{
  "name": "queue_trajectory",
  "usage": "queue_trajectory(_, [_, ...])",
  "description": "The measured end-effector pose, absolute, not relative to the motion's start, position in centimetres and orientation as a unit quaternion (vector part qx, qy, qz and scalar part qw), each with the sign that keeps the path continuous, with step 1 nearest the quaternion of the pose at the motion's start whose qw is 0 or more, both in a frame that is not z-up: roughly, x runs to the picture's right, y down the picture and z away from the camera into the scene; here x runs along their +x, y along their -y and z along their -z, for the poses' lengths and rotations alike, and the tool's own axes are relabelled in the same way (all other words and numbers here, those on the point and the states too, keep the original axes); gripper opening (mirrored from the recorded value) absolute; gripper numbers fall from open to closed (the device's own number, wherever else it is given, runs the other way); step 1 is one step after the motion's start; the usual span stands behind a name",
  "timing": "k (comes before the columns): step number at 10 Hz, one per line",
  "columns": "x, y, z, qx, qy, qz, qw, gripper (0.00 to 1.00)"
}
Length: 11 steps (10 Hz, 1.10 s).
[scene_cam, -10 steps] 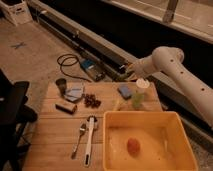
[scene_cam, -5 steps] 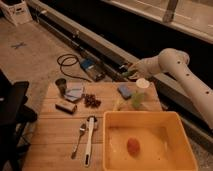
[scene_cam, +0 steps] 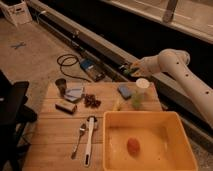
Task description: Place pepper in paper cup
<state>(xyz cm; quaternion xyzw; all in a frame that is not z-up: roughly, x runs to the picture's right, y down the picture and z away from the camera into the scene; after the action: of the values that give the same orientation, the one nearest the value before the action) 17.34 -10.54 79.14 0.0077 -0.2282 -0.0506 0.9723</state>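
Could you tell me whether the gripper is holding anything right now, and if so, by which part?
Nothing can be seen in the gripper. It hangs beyond the table's far edge with its jaws shut, apart from the paper cup; whether a pepper is held cannot be told.

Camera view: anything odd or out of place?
Nothing spilled or toppled. Gripper hangs shut beyond the table's far edge, above the floor, away from the paper cup. The yellow tub overhangs the table's right edge.

Slender pepper point(scene_cam: 118, 104) beside upright white paper cup point(scene_cam: 141, 85), gripper point(scene_cam: 131, 68) behind
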Motion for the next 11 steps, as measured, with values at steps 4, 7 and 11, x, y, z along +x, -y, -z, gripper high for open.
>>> queue_trajectory(4, [19.2,11.5,-79.5,0.013,0.258,-0.015,0.966,0.0])
queue_trajectory(7, [21.1,11.4,-80.4,0.007,0.285,-0.07,0.956,0.0])
queue_trajectory(11, [22.4,11.3,-81.8,0.015,0.312,-0.11,0.944,0.0])
